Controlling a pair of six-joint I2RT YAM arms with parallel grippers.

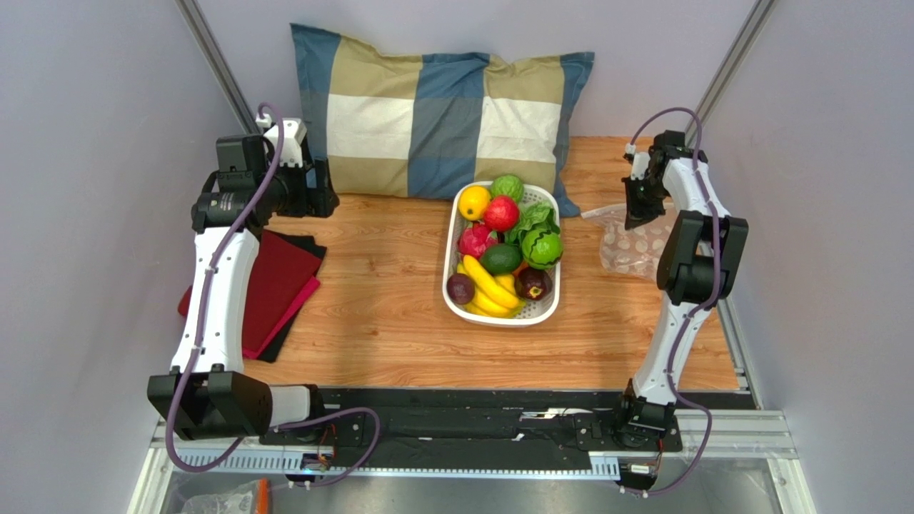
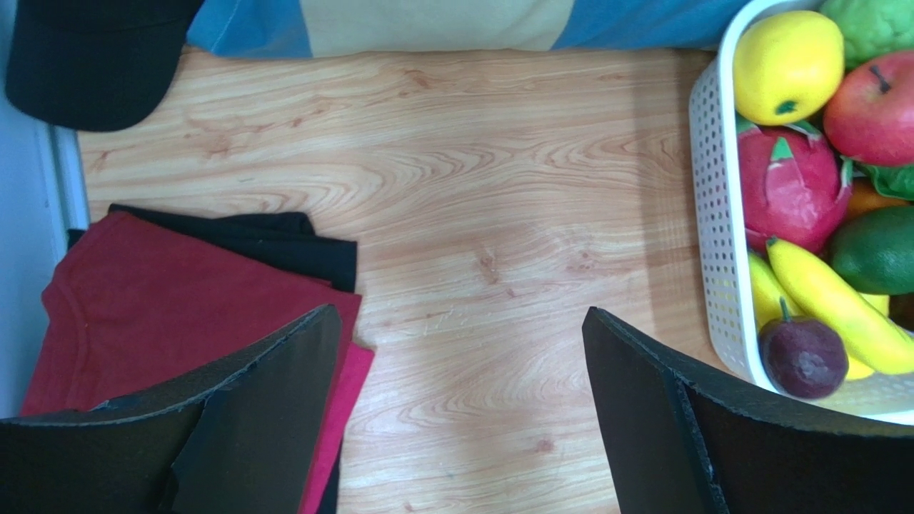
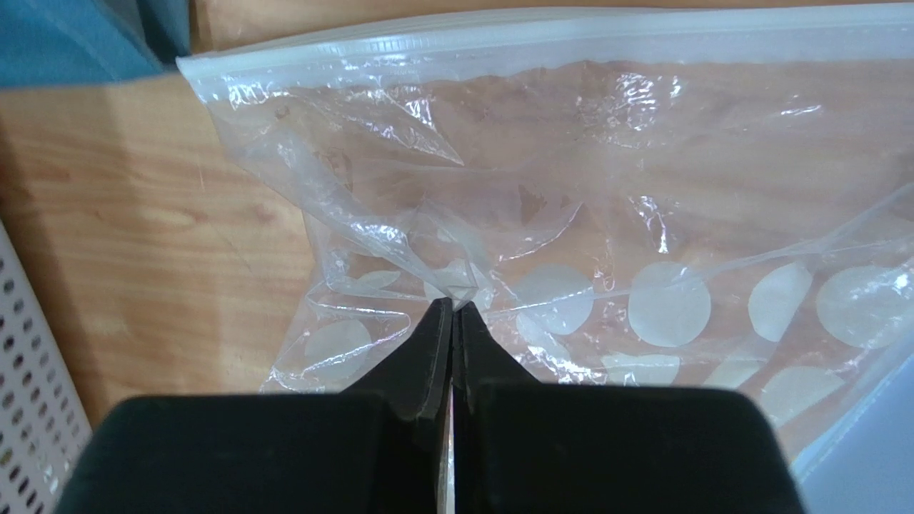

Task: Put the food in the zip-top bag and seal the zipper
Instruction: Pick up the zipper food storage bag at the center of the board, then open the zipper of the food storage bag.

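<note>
Start at your right tool (image 3: 453, 311): its jaws are pressed together with no gap. The creases in the film run to the tips, so it looks to have a small pinch of the zip-top bag (image 3: 665, 193), though I can't be sure the hold is firm. The bag lies flat on the table (image 2: 483, 161) right under and ahead of those tips. It is thin, soft and slick, and likely weighs almost nothing. Expect it to stretch, slide and fold rather than lift as a sheet, and a pinch in the spotted middle will probably drag both layers together. The better hold is farther ahead of the tips, at the zipper (image 3: 536, 38). That ridge is the only stiff part, and taking one lip there should let the mouth open. Beyond the zipper the pillow (image 3: 86, 32) crowds the far corner, and the enclosure wall is close on the tool's right, so your room is toward its left. Your left tool (image 2: 459, 313) is spread wide and empty over bare table. The red cloth (image 2: 161, 311) lies under its left finger and the basket (image 2: 713, 214) just off its right finger. The lemon (image 2: 789, 64) and apple (image 2: 874, 107) sit at the basket's far end; they are hard, smooth and round, so grip across the middle.
</note>
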